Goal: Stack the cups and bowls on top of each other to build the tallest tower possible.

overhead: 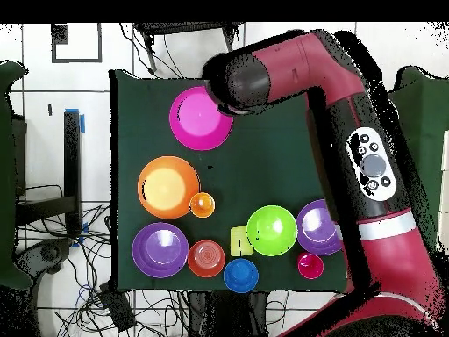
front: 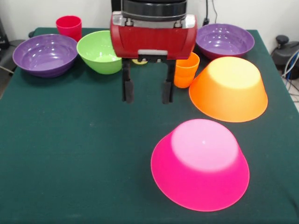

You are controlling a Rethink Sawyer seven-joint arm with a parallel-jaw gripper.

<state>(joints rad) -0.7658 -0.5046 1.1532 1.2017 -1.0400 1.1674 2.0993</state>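
My gripper [front: 147,93] hangs open and empty over the table's front part, its fingers [front: 127,91] pointing down. An upturned pink bowl [front: 201,163] lies to its right, and an upturned orange bowl [front: 230,88] farther back. An orange cup [front: 186,70] stands just left of the orange bowl. A green bowl [front: 99,51], two purple bowls [front: 45,54] [front: 225,40] and a red cup [front: 69,27] stand at the back. The overhead view also shows a pale yellow cup [overhead: 241,240], a blue bowl [overhead: 240,275] and an orange-red bowl [overhead: 206,258], mostly hidden behind the gripper in the front view.
The dark green table cloth [front: 70,163] has open room at the front left. The arm [overhead: 342,105] reaches across the table's right side in the overhead view. Cables [overhead: 105,290] lie on the floor beside the table.
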